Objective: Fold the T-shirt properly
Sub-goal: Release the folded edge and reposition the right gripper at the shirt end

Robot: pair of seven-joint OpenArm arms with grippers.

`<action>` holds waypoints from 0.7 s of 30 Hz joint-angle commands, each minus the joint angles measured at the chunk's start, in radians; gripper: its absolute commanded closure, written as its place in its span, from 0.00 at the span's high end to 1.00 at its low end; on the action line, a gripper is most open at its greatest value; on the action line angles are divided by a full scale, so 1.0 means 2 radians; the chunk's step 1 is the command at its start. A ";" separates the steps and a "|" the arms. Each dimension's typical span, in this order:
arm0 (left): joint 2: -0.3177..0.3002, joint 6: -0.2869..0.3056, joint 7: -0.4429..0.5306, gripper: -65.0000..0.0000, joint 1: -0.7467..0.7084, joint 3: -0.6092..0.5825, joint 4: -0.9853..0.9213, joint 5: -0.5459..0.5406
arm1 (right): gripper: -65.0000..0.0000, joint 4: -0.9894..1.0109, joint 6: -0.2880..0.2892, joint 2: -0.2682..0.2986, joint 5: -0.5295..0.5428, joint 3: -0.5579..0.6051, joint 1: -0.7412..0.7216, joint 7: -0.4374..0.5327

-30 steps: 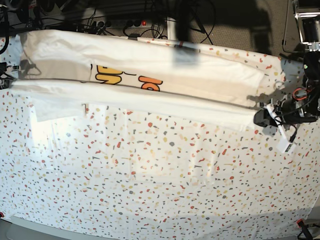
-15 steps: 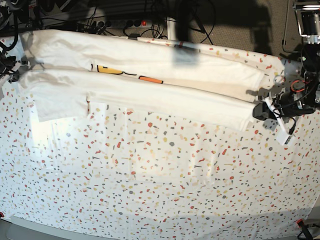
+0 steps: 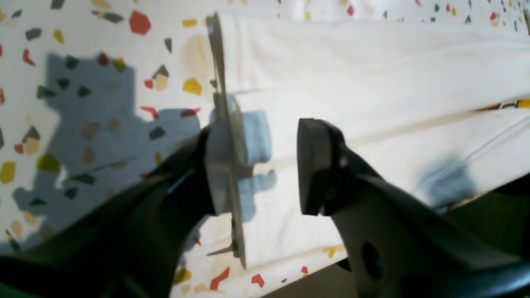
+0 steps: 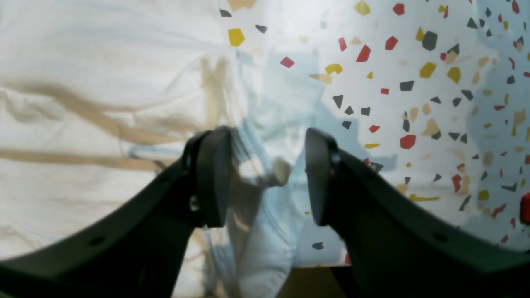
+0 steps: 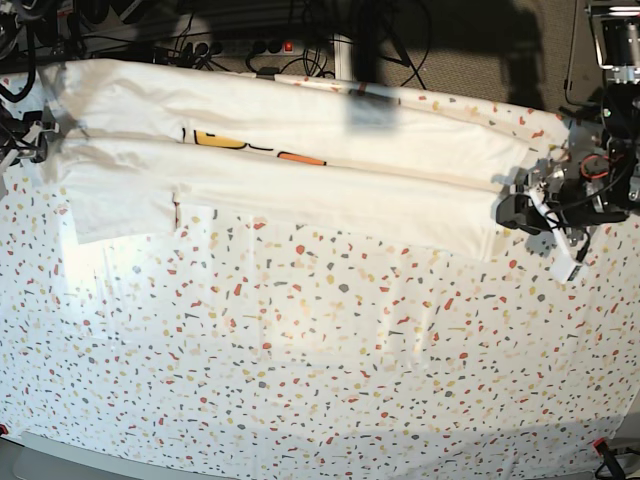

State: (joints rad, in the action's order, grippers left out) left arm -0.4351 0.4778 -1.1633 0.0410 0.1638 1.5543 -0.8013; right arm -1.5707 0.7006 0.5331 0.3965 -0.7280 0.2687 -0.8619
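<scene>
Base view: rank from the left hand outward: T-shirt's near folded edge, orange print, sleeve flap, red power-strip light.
From the left hand, at the view's right:
1. T-shirt folded edge, right beside it.
2. Orange print, mid-shirt.
3. Red power-strip light, top, beyond the table.
4. Sleeve flap, far left.

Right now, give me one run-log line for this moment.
T-shirt: long folded band, far table edge | left tool: open, at its end | right tool: open, over cloth | hold: none

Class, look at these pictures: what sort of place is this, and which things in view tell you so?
Probably a robotics lab or test bench, not a home. A T-shirt lies on a table under a speckled cover, a robot arm stands at its edge, and cables tangle behind.
</scene>
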 commanded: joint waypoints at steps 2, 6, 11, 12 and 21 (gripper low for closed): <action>-0.009 0.001 0.015 0.41 0.011 0.004 0.009 -0.005 | 0.45 -0.008 -0.001 0.019 0.004 -0.006 -0.006 0.014; -0.008 0.001 0.076 0.41 0.012 0.004 0.009 -0.006 | 0.45 -0.008 -0.003 0.028 0.006 -0.006 -0.041 0.034; 0.010 0.001 0.095 0.41 0.015 0.003 0.029 -0.006 | 0.45 -0.008 -0.005 0.028 0.060 -0.006 -0.114 -0.033; 0.013 0.001 0.097 0.41 0.014 0.003 0.037 -0.006 | 0.45 -0.008 -0.005 0.028 0.066 -0.006 -0.126 -0.041; 0.050 0.002 0.107 0.41 0.014 0.003 0.095 -0.005 | 0.45 0.099 -0.004 0.030 0.043 -0.004 -0.190 0.011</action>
State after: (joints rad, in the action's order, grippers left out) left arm -0.3271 0.4770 -0.9714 0.0525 0.1638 1.7233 -0.7921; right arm -1.3502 0.6914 0.5629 0.4759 -0.7311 -0.0971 -0.8627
